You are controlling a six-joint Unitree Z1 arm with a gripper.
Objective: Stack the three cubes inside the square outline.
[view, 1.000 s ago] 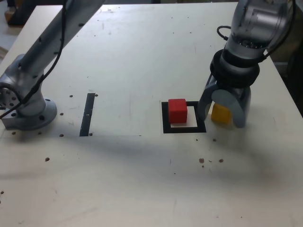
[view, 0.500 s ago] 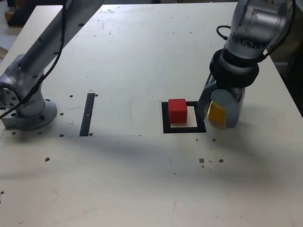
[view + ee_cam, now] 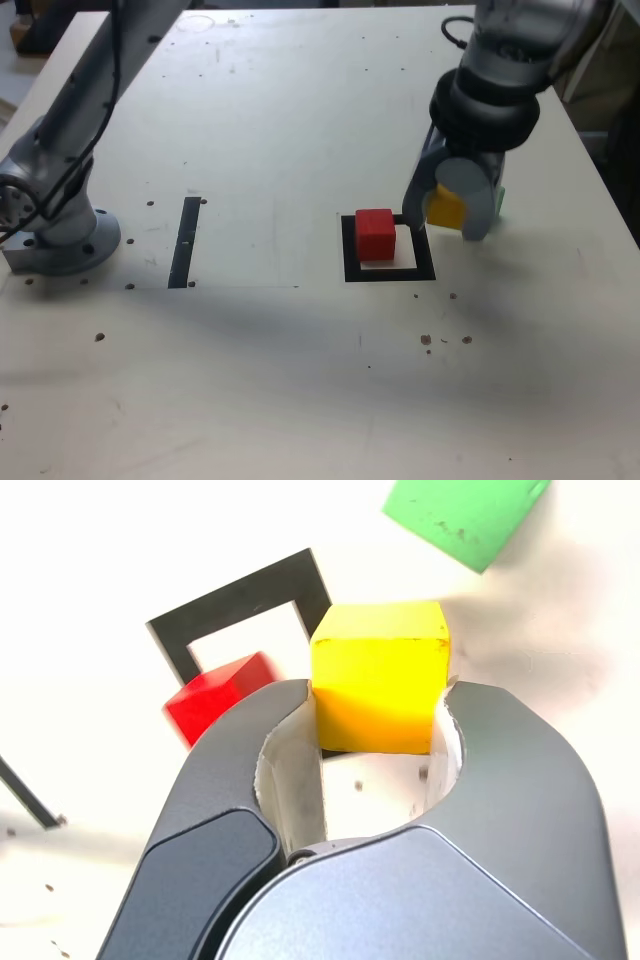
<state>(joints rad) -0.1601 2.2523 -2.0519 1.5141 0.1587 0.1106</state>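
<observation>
Now, over the counter [image 3: 270,370], my claw [image 3: 446,228] is clamped.
Nearer the exterior view's right edge of the counter than the left lies the square outline [image 3: 425,262]; my claw grips the yellow cube [image 3: 378,685], the red cube [image 3: 376,236] overlaps the outline's left side, the green cube [image 3: 465,515] sits beyond.

Yellow cube [image 3: 378,680] clamped between gripper [image 3: 380,695] fingertips. Red cube [image 3: 218,692] overlaps black square outline [image 3: 235,602], partly behind one finger. Green cube [image 3: 465,518] apart, cut by frame edge.
</observation>
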